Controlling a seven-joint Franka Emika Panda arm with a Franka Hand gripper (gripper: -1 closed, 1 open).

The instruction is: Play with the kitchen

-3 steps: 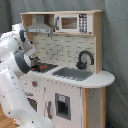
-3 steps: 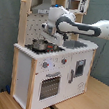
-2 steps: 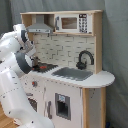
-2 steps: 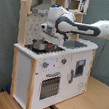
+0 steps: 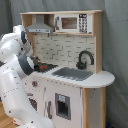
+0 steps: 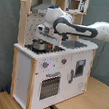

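In the first exterior view, we see the kitchen (image 5: 67,75) filling the centre of the frame, standing on the wooden floor with a grey curtain behind it. The arm (image 5: 12,65) rises on the kitchen's stovetop side, and its wrist reaches in over the red-ringed stovetop (image 5: 44,66), under the range hood (image 5: 39,26). Compared with a second ago, the arm's pose looks almost unchanged here; we judge that it is working in place over the burner, not travelling. The sink (image 5: 72,73) and black faucet (image 5: 84,57) lie further along the surface from the stovetop, and nothing stands between them.

In the second exterior view, we find the gripper (image 6: 44,38) low over the stovetop, just above or touching a small silver pot (image 6: 39,44) sitting there. Since a second ago the head has dropped slightly toward the pot, which suggests a grasp or placement in progress. We cannot tell whether the fingers are open or closed, but they are not gripping the pot.

Room is tight: the hood sits right above the wrist, the backsplash behind it, and the side post (image 6: 23,20) close beside the stovetop. The open way out runs toward the sink side and the front edge.
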